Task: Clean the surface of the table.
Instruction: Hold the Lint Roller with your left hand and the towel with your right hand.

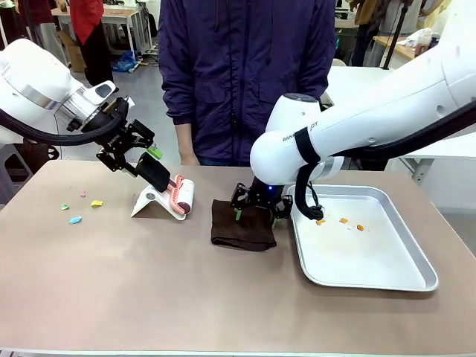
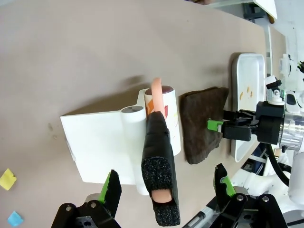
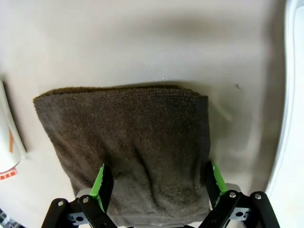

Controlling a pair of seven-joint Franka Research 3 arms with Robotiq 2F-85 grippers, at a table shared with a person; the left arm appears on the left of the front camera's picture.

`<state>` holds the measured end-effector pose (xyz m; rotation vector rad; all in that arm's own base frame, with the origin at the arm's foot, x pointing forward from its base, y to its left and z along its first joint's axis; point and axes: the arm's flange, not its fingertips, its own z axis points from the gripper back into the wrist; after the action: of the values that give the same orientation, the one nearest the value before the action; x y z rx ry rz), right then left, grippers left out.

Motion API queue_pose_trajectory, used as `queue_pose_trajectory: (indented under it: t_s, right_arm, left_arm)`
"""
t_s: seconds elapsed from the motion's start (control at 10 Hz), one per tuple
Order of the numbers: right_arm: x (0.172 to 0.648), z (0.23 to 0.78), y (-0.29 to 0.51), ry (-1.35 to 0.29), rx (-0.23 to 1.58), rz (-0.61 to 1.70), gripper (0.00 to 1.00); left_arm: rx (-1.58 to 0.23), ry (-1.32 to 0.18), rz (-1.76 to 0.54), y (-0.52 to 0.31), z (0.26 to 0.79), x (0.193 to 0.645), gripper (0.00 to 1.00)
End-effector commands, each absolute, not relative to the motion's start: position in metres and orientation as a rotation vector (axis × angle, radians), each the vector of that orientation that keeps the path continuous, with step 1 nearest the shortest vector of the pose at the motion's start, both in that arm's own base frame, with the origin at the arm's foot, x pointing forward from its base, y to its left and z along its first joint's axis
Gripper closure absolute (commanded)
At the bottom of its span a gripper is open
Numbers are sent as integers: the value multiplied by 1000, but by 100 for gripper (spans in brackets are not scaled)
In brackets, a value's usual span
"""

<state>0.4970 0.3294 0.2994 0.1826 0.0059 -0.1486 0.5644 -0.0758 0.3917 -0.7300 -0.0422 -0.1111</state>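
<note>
Table [image 1: 111, 275]: right fingers [image 3: 101, 184] wide open astride cloth [image 3: 128, 133].

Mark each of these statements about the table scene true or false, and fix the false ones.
1. The brown cloth lies on the table between the lint roller and the metal tray. True.
2. The left end effector is clamped shut on the roller. False: its fingers stand open on either side of the black handle.
3. The right end effector is open over the cloth. True.
4. The tray holds nothing. False: a few orange crumbs lie in it.
5. Paper bits lie right of the tray. False: the coloured scraps lie near the table's left end.
</note>
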Motion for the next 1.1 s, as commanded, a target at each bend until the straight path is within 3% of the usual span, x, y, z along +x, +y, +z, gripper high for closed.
queue_pose_trajectory:
  t_s: [0.0, 0.3, 0.4, 0.5, 0.6, 0.7, 1.0]
  right_arm:
    - [504, 303, 338, -8, 134, -180, 0]
    - [505, 301, 339, 13, 121, -181, 0]
    - [505, 300, 339, 15, 116, -177, 16]
    - [505, 299, 340, 21, 112, -172, 59]
    - [505, 299, 340, 26, 117, -168, 75]
    - [505, 298, 340, 29, 123, -167, 100]
    - [506, 297, 340, 34, 123, -166, 97]
  left_arm:
    - [-710, -10, -104, -80, 396, 571, 0]
    - [-701, 12, -102, -78, 395, 571, 0]
    - [-699, 11, -97, -78, 395, 571, 28]
    - [-690, 16, -98, -79, 395, 570, 60]
    - [-683, 19, -99, -77, 394, 569, 88]
    - [-679, 18, -99, -75, 395, 569, 100]
    - [-686, 6, -96, -60, 392, 564, 96]
